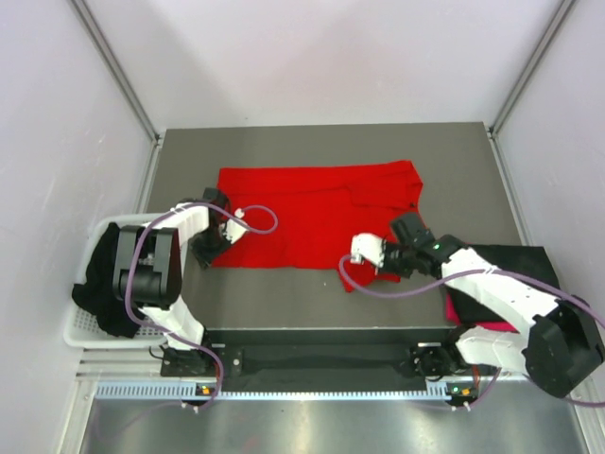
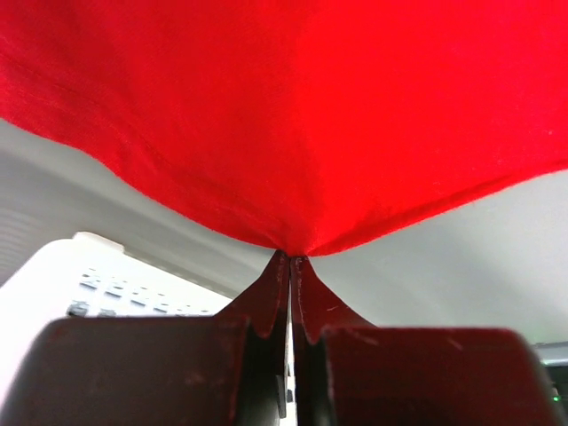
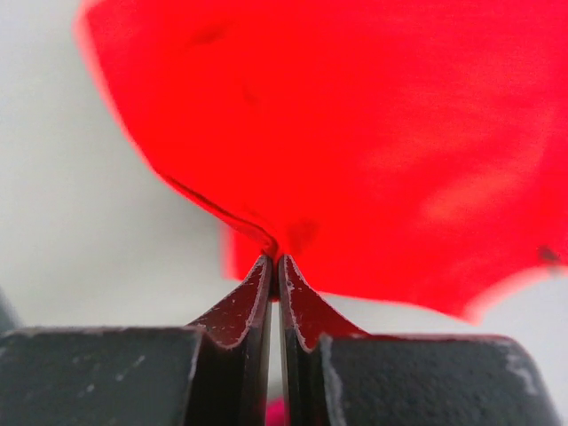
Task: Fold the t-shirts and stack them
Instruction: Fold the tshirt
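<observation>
A bright red t-shirt (image 1: 312, 213) lies spread across the dark table (image 1: 312, 303). My left gripper (image 1: 207, 252) is at its near left corner. In the left wrist view the left gripper (image 2: 290, 257) is shut on a pinched point of the red t-shirt (image 2: 293, 115), and the cloth fans out from the tips. My right gripper (image 1: 383, 270) is at the shirt's near right corner. The right wrist view shows the right gripper (image 3: 274, 259) shut on a folded edge of the red t-shirt (image 3: 355, 133).
A white mesh basket (image 1: 80, 331) stands off the table's left edge with a black t-shirt (image 1: 99, 284) hanging in it. A black t-shirt (image 1: 525, 260) and a pinkish-red one (image 1: 473, 317) lie at the near right, under the right arm.
</observation>
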You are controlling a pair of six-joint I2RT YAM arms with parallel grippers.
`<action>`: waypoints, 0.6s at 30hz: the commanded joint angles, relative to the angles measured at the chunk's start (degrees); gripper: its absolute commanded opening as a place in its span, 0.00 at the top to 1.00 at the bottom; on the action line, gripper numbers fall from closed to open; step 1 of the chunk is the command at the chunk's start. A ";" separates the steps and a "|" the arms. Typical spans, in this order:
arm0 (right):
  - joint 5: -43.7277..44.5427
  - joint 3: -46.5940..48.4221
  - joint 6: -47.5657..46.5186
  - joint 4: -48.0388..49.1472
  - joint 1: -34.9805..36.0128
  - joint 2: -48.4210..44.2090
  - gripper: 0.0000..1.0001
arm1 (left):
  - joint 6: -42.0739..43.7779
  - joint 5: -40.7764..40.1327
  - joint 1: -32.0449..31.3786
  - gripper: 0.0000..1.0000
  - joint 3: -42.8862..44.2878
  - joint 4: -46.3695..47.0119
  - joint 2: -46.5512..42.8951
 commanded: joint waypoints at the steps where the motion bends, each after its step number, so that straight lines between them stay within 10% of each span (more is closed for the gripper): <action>1: -1.70 9.20 0.46 0.38 -4.83 -3.44 0.96 | 0.50 -0.14 0.56 1.00 2.48 7.35 -1.81; 18: 0.40 27.15 3.80 3.01 -13.45 6.73 0.96 | 0.24 0.47 0.56 1.00 16.71 5.59 -2.45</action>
